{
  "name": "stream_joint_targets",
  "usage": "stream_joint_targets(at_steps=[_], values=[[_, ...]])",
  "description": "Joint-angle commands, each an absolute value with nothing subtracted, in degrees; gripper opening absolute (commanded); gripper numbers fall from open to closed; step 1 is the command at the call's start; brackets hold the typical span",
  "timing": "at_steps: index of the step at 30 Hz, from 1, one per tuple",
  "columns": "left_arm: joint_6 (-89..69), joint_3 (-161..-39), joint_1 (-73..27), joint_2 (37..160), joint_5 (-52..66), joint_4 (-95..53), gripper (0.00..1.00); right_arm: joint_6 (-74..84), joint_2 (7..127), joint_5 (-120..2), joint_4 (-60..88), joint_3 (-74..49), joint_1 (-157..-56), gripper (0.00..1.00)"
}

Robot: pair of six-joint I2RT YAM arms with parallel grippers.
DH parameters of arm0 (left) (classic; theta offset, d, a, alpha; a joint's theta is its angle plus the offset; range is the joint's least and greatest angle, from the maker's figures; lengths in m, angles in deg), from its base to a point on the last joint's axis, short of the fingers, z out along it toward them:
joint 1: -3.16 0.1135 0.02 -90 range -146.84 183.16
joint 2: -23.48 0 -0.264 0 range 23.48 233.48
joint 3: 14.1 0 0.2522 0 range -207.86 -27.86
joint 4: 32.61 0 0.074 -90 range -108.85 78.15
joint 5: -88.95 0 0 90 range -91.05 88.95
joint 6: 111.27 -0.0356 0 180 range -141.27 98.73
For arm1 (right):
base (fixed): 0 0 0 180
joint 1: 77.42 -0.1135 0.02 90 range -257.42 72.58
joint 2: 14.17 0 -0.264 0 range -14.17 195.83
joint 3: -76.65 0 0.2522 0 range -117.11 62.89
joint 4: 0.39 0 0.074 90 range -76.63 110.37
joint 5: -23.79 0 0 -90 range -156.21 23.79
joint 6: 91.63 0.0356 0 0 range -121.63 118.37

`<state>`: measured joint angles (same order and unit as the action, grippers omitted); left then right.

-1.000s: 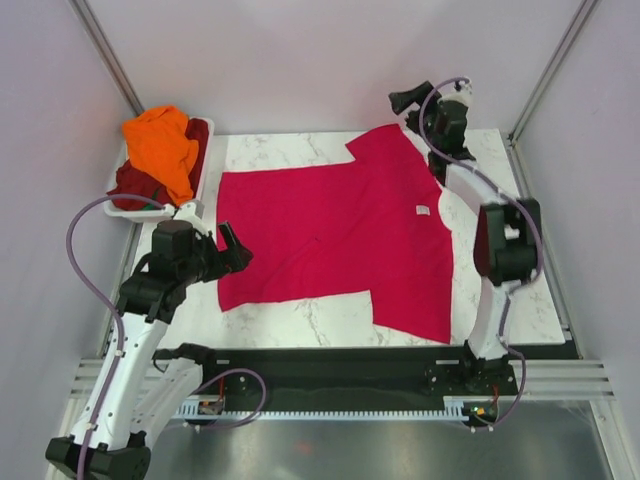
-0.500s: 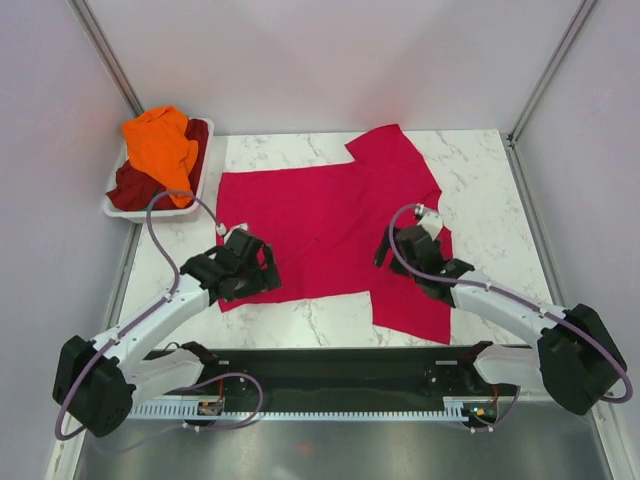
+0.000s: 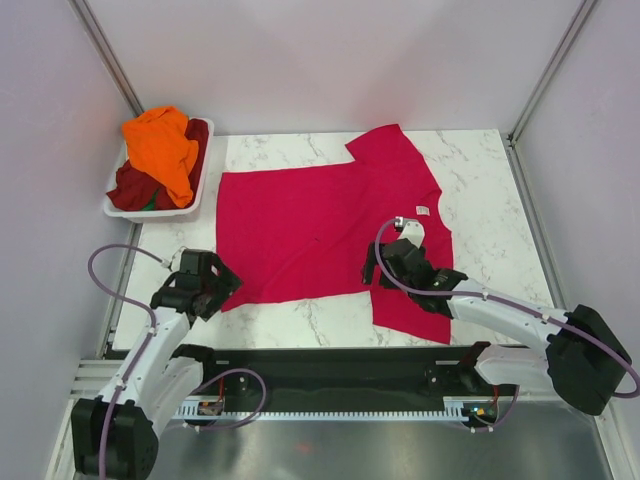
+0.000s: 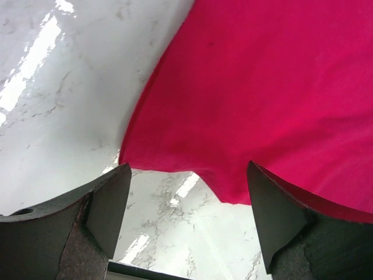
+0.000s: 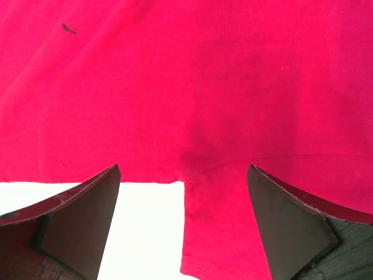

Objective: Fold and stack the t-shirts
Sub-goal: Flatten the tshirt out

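The crimson-pink t-shirt [image 3: 320, 225] lies spread flat on the marble table, its white neck label [image 3: 423, 210] to the right. My left gripper [image 3: 222, 285] is open and empty, low over the shirt's near left hem corner [image 4: 262, 87], with bare marble between its fingers [image 4: 111, 198]. My right gripper [image 3: 378, 262] is open and empty, low over the shirt [image 5: 186, 87], where the near sleeve meets the body. The orange t-shirt [image 3: 160, 145] and the dark maroon t-shirt [image 3: 130, 185] lie bunched in the basket.
The white plastic basket [image 3: 150, 212] stands at the far left corner of the table. The marble table [image 3: 490, 190] shows bare to the right of the shirt and along the near edge. Enclosure walls and metal posts surround the table.
The right arm swung from the far right corner down to the shirt's near sleeve, then edged left. The left gripper reached over the near left hem, then drew back to the corner.
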<state>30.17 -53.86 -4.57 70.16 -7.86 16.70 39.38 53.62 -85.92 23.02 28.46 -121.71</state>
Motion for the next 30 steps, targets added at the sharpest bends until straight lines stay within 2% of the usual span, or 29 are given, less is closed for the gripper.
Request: stream_joint_targets(at_steps=[1,11,15,21,22,23,24,25,30], values=[[32.87,-53.78,-3.61,69.45,-8.86,17.89,0.86,36.61,54.30,-85.99,21.19,26.51,-121.89,0.98],[33.75,-52.56,-3.70,74.72,-10.45,17.11,0.73,36.43,56.24,-86.61,20.84,27.65,-121.10,0.98],[32.96,-52.47,-3.70,75.25,-10.45,15.52,0.69,36.95,55.45,-83.63,21.01,28.79,-116.81,0.98],[31.21,-52.38,-3.70,79.20,-10.28,11.05,0.35,37.48,50.89,-83.70,24.61,29.93,-111.00,0.98],[30.94,-52.38,-3.70,79.81,-10.19,10.25,0.24,37.74,50.09,-83.70,25.49,30.20,-110.04,0.98],[30.50,-52.47,-3.70,80.60,-10.02,9.55,0.19,38.18,49.04,-83.70,26.45,30.46,-108.98,0.98],[29.80,-52.82,-3.78,81.57,-9.67,8.67,0.06,38.45,47.11,-83.79,28.55,30.81,-106.71,0.98],[29.62,-52.91,-3.78,81.84,-9.31,8.32,0.02,38.45,46.14,-84.31,29.96,30.81,-105.55,0.98],[28.04,-52.73,-3.78,80.53,-8.26,7.26,0.02,41.16,41.04,-85.64,41.39,30.55,-96.94,0.98]])
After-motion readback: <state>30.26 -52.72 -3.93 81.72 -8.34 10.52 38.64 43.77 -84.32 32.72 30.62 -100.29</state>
